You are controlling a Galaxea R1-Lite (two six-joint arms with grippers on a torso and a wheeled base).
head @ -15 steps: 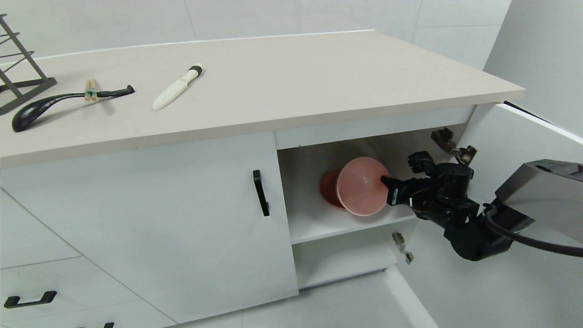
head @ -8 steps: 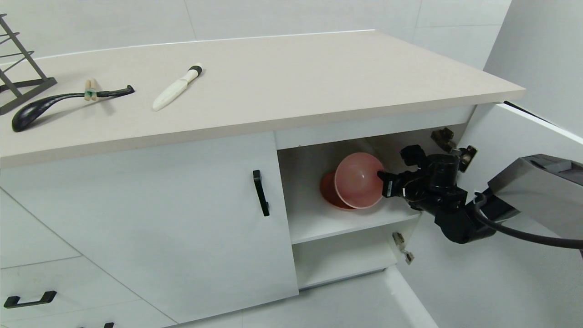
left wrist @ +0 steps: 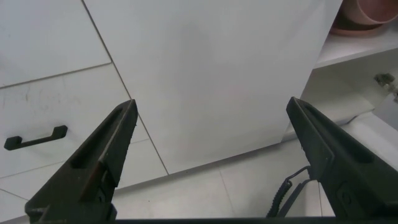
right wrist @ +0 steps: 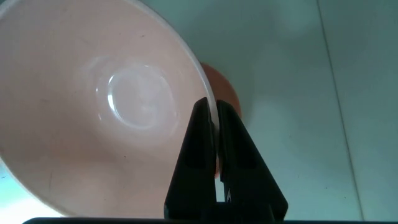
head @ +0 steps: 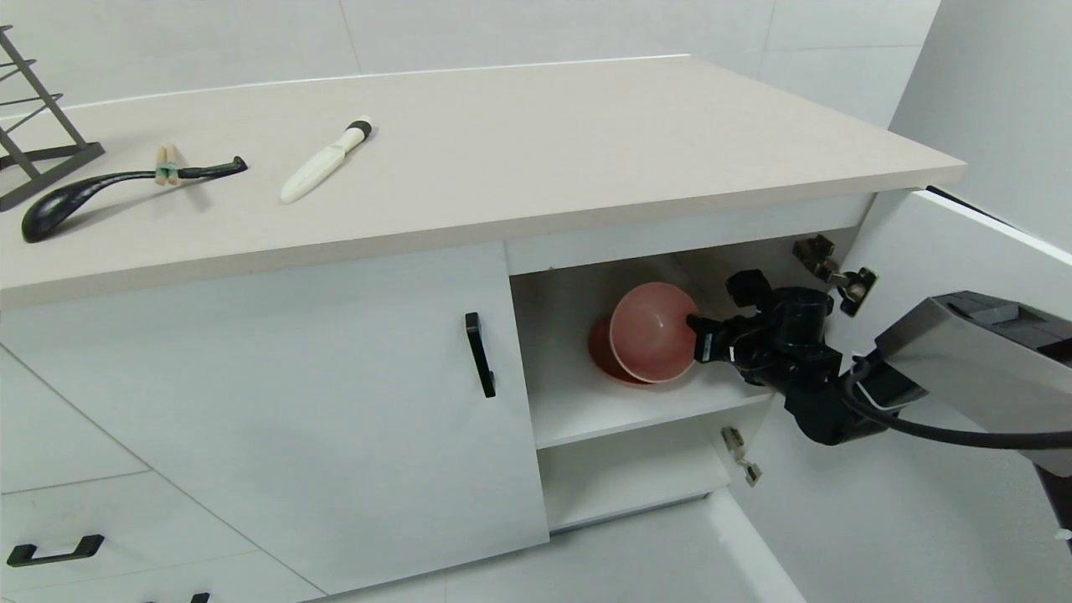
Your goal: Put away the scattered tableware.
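- Slippage is the first risk. The pale pink round plastic bowl [head: 651, 332] hangs tipped on its side just above the upper shelf [head: 620, 402] of the open white cabinet. It is held by one thin stretch of rim, so a jolt could swing it or drop it.
- The right gripper [right wrist: 216, 109] has its two black fingers pinched almost together on that rim, one inside the bowl and one outside. If it lets go at this steep tilt, the bowl would likely roll to the shelf's front edge and off.
- A darker red-orange dish [head: 599, 352] sits on the shelf just behind the bowl; I cannot tell whether they touch. Pushing deeper could shove the dish back or leave the bowl wedged crookedly against it.
- A metal hinge [head: 825, 264] above the shelf's right end is near the wrist, and a lift or twist there could snag on it.
- The left gripper [left wrist: 211, 106] is spread wide and empty, to the left of the shelf before the closed white cabinet door [head: 335, 402]. It poses little risk.
- On the beige countertop [head: 544, 151] above the shelf, well to the left, lie a black ladle [head: 75, 194], a pair of pale chopsticks [head: 167, 163] and a cream-coloured knife [head: 322, 163], not yet put away.
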